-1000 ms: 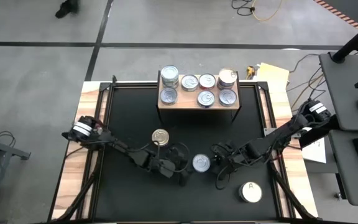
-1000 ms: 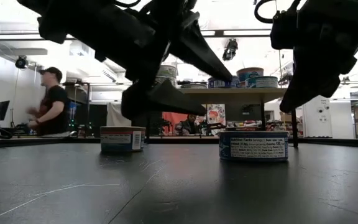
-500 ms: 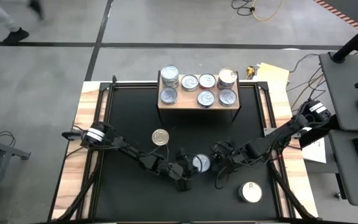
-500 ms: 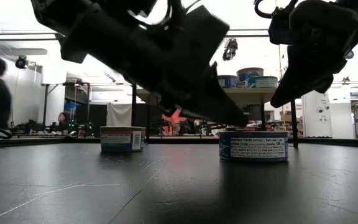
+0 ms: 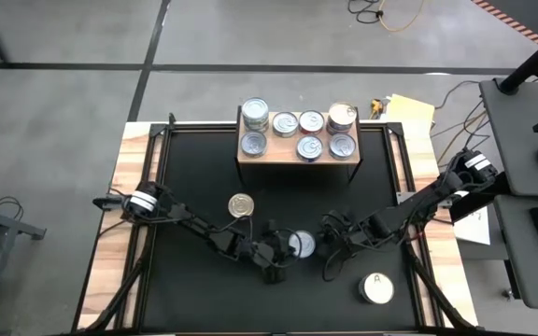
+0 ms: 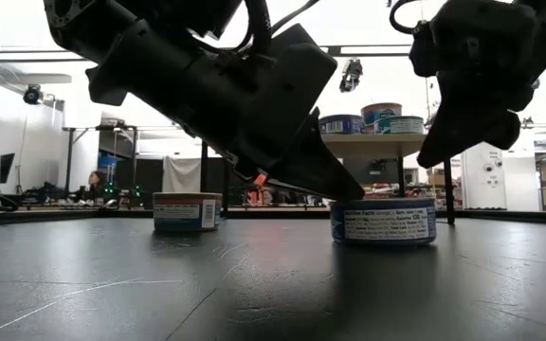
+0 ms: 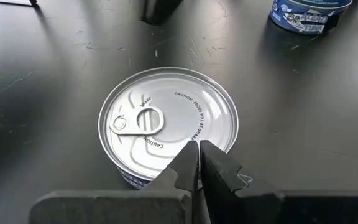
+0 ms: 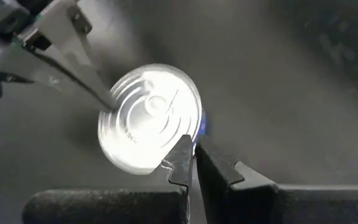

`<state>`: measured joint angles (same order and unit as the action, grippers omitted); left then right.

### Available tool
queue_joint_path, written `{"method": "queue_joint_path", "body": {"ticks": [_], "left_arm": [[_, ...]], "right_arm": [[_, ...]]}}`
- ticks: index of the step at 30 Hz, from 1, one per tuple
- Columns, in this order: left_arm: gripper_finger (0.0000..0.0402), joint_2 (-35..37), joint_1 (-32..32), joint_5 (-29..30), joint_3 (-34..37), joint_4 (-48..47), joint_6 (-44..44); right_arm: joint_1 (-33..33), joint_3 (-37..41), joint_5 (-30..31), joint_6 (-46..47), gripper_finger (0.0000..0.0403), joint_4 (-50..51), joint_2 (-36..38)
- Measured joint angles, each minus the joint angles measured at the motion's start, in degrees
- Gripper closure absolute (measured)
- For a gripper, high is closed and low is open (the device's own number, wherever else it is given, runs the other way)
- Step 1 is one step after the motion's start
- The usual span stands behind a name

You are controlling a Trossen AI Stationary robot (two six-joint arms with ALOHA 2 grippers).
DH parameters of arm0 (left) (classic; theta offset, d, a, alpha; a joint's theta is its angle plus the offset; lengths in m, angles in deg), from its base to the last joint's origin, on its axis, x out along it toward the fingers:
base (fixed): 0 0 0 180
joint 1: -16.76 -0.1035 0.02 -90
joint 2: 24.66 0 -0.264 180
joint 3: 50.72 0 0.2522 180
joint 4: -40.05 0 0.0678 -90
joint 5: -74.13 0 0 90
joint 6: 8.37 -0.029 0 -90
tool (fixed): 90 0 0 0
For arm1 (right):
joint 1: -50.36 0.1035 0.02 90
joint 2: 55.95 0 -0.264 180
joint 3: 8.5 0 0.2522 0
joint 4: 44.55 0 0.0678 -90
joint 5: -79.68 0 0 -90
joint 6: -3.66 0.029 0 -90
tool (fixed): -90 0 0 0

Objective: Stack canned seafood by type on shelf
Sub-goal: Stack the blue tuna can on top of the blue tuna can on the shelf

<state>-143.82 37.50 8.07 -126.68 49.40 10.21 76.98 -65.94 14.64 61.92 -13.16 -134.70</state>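
Left wrist view: left gripper (image 7: 198,148), fingers pressed together, apparently touches the round, ridged silver tin (image 7: 168,122).

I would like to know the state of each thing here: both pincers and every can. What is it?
Left pincer: shut, tips at silver can's rim.
Right pincer: shut, at the same can's opposite edge.
Silver can: upright on table, sealed.
Gold-topped can: upright on table, untouched.
White "A" can: upright on table, apart.
Shelf cans: upright, some stacked.
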Motion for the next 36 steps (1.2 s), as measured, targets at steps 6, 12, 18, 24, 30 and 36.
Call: {"method": "queue_joint_path", "body": {"ticks": [6, 12, 18, 24, 30, 36], "left_arm": [[0.0401, 0.0, 0.9, 0.1, 0.2, -0.4, 0.2], [0.0401, -0.1, 1.2, -0.1, 0.4, -0.7, -0.5], [0.0401, -0.4, 1.2, -0.4, 0.5, -0.4, -0.3], [0.0401, -0.4, 1.2, -0.2, 0.5, -0.1, -0.1], [0.0401, -0.3, 1.2, 0.0, 0.5, 0.9, 0.6], [0.0401, -0.4, 1.2, 0.1, 0.5, 2.0, 0.6]], "right_arm": [[-0.1, 0.0, -5.7, 2.4, 0.0389, -0.5, 0.1], [-0.1, 0.0, -6.1, 3.2, 0.0347, -1.6, 0.1], [-0.1, 0.0, -7.3, 1.3, 0.0261, -6.7, 0.2], [-0.1, -0.1, -7.0, 0.4, 0.0179, -7.4, 0.2], [-0.1, -0.1, -7.2, 1.5, 0.0118, -10.1, 0.2], [-0.1, -0.1, -7.0, 1.2, 0.0078, -10.7, -0.1]]}}
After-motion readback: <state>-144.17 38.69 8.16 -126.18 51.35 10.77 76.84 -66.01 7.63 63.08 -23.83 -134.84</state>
